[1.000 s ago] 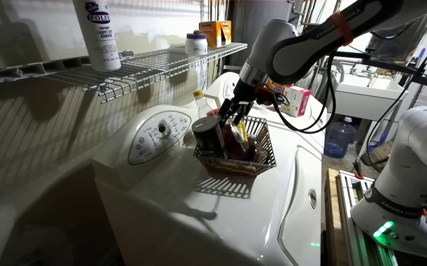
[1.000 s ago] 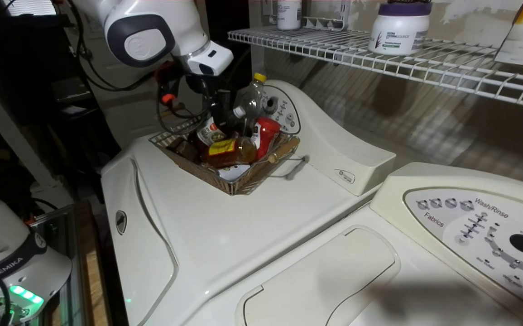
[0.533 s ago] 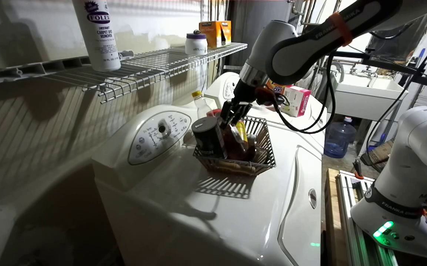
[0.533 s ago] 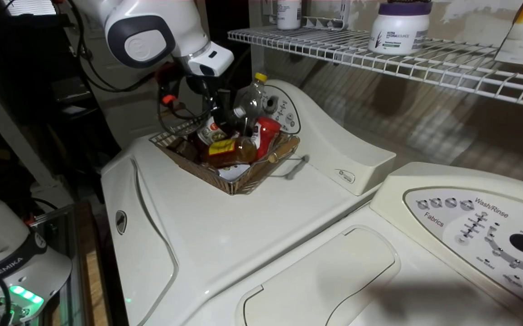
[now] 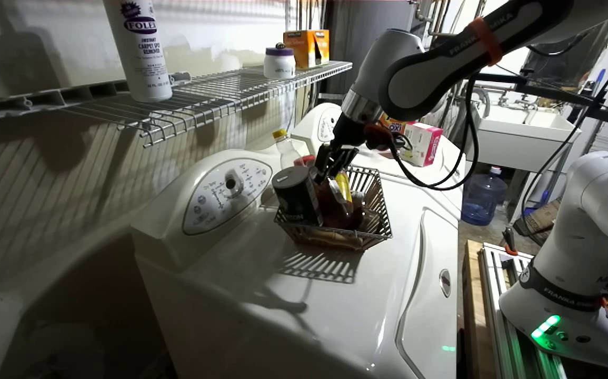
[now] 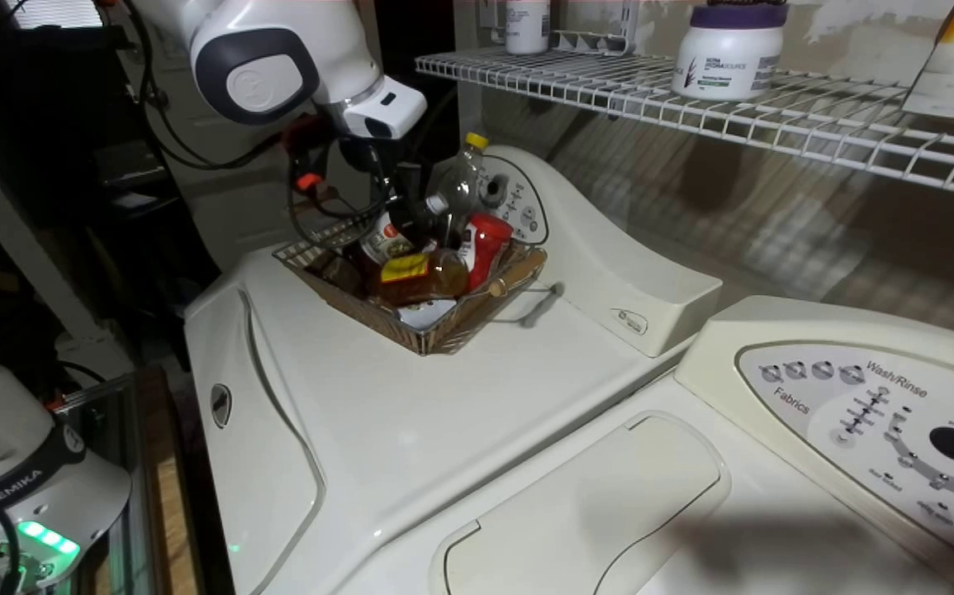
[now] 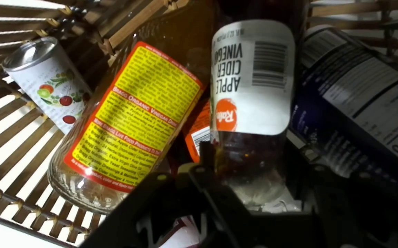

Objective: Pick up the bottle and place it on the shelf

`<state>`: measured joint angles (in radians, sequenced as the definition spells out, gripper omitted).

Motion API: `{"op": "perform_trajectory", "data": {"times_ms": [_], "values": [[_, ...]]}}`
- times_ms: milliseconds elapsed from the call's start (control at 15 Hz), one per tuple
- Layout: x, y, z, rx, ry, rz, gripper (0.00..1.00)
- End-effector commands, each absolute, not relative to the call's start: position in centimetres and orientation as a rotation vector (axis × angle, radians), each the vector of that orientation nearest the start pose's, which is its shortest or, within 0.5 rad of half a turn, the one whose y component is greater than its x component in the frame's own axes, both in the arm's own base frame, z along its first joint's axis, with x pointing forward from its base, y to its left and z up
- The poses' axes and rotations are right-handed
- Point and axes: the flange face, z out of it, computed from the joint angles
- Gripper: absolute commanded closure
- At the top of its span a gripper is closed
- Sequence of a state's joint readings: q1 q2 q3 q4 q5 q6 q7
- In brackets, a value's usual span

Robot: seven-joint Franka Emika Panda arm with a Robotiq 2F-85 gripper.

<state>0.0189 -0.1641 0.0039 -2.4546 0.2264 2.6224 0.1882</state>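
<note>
Over the last second the fingers [image 5: 324, 157] of the claw [image 5: 327, 171] have moved inward, and the clear bottle [image 5: 289, 153] with the yellow cap has shifted slightly. We find the claw pinching the bottle [image 7: 254, 75] near its neck, with one finger on each side in the wrist view. The bottle is dark, carries a white label and lies tilted in the basket [image 6: 369, 316]; in an exterior view its pale cap [image 6: 437, 204] projects just past the claw. In the wrist view we locate a yellow-labelled bottle [image 7: 133, 117] and a can [image 7: 49, 86] on one side of it, and a dark blue container [image 7: 364, 93] on the opposite side. The basket rests on the white appliance [image 6: 377, 413]. In both exterior views the wire shelf [image 6: 592, 83] runs above the level of the basket and well apart from the bottle. On the shelf we note a tall white bottle [image 5: 146, 60], a purple-lidded jar [image 5: 279, 64] and an orange box [image 5: 304, 48].
</note>
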Motion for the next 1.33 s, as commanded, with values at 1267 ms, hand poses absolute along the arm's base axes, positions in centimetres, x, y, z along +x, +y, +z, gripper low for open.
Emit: {"op": "perform_trajectory", "data": {"times_ms": [1267], "values": [[42.7,3.0,53.1,-2.679,0.232,-1.243,0.75]]}}
